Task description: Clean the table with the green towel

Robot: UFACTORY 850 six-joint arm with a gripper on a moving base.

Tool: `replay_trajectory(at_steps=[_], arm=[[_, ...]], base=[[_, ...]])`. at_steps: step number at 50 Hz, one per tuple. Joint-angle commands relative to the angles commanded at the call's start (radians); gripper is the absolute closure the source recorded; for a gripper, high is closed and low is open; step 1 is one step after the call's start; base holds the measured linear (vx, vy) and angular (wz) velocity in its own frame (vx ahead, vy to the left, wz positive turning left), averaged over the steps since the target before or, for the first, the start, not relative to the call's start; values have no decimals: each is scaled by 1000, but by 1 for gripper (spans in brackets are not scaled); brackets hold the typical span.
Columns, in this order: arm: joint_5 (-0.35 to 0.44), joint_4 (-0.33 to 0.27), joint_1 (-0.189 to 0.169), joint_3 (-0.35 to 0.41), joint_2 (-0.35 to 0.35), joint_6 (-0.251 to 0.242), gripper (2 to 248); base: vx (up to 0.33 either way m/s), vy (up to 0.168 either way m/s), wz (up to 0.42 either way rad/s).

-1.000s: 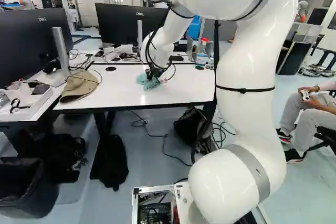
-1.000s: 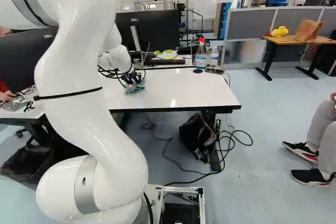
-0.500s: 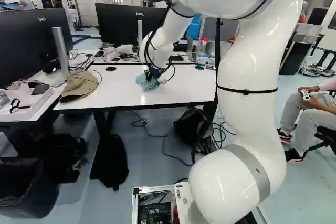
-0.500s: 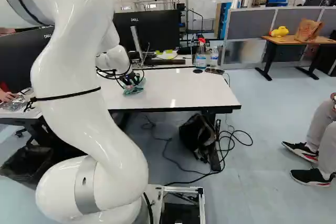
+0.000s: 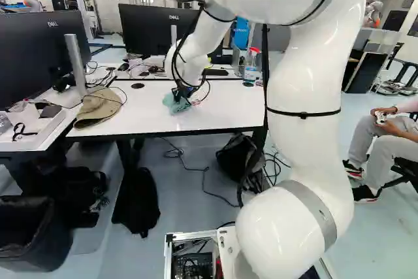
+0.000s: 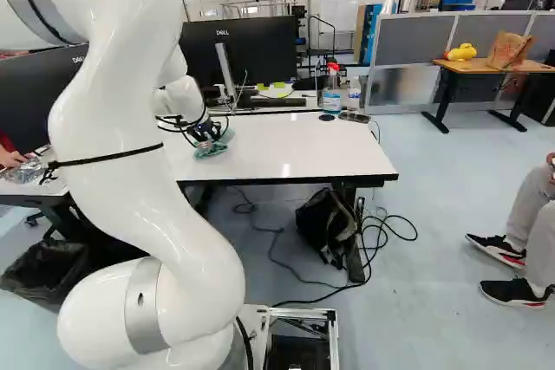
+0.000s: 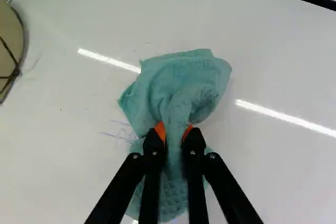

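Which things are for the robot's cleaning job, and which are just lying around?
For the job:
green towel, pinched in the gripper
white table, with blue scribbles beside the towel

Just lying around:
tan cloth thing with a dark cord
black bag under the table
spray bottle, not being used

so i can see a red-topped spray bottle just beside a clear bottle, a paper bag on a wooden desk, plus a black bin at the left of my left base view.
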Motion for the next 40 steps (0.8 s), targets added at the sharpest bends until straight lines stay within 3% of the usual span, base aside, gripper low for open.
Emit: replay_trajectory(at_steps=[40], arm=[[0, 0, 110, -69, -54, 0, 199]], base=[[0, 0, 0]])
